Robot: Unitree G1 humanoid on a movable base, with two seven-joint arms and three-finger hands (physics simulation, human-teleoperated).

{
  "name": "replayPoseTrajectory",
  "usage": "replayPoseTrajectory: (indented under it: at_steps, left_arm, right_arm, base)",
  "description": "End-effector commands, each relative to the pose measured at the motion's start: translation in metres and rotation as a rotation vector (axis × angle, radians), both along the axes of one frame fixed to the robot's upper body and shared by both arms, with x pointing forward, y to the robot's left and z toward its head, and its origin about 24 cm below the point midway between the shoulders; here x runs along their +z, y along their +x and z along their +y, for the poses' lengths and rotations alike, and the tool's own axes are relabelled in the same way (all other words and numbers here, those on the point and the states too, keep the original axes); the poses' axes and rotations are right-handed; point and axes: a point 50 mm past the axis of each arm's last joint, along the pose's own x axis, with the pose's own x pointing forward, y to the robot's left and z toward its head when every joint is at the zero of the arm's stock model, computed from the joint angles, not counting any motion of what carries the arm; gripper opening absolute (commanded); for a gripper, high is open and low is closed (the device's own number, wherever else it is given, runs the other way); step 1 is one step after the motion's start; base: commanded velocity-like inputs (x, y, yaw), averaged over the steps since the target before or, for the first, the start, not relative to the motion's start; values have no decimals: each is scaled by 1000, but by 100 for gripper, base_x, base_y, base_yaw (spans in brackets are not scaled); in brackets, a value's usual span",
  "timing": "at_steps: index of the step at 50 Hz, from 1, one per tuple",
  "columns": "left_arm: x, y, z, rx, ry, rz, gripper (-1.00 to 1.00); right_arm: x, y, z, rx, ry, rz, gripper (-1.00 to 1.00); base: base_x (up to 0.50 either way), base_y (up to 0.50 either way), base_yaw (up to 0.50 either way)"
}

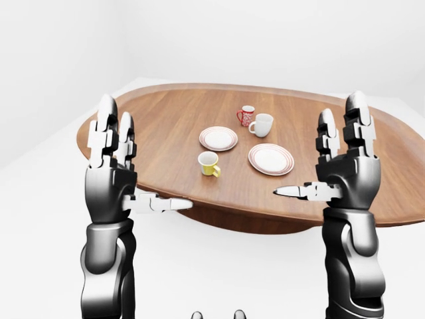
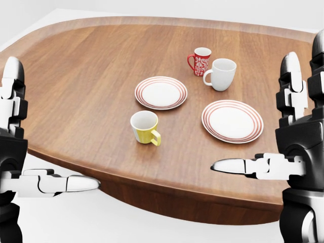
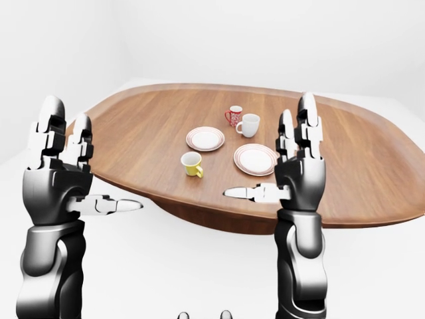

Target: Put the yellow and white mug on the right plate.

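Observation:
The yellow and white mug (image 2: pixel 145 127) stands upright on the wooden table (image 2: pixel 76 76), its handle turned toward the lower right of the head view. The right plate (image 2: pixel 232 121), white with red rings, lies to the mug's right with nothing on it. My left hand (image 2: pixel 12 147) is raised at the left edge of the head view, fingers up and thumb out, open and holding nothing. My right hand (image 2: pixel 298 136) is raised the same way at the right edge, open, below and right of the right plate. Both hands are well apart from the mug.
A second red-ringed plate (image 2: pixel 161 92) lies above the yellow mug. A red patterned mug (image 2: pixel 200 61) and a white mug (image 2: pixel 221 74) stand above the right plate. The table's curved edge (image 2: pixel 152 187) runs between my hands.

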Motion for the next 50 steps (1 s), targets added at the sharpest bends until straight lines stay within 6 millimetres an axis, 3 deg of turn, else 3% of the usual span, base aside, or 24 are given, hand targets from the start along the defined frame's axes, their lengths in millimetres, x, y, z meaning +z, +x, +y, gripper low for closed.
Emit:
replayPoseTrajectory:
  at_steps: [1,31,35,42,45,50]
  left_arm:
    - [3,0,0,-1,0,-16,100]
    - [1,1,0,-5,-1,-5,100]
    - [1,1,-1,-6,-1,-4,100]
    - [0,1,-1,-7,-1,1,100]
    - [2,0,0,-6,-1,-10,100]
    - [3,0,-1,-8,-2,-13,100]
  right_arm:
    - [10,-7,4,26,-14,-52,100]
    - [1,-2,6,2,-74,-6,100]
    - [1,0,0,-3,-16,-6,100]
    - [-5,4,11,19,-123,31,100]
    - [8,-8,3,45,-11,-50,100]
    - [1,-5,5,55,-15,-14,100]
  base:
    - [49,12,0]
    - [48,15,0]
    - [0,0,0]
    - [0,1,21]
    - [11,3,0]
    - [49,10,0]
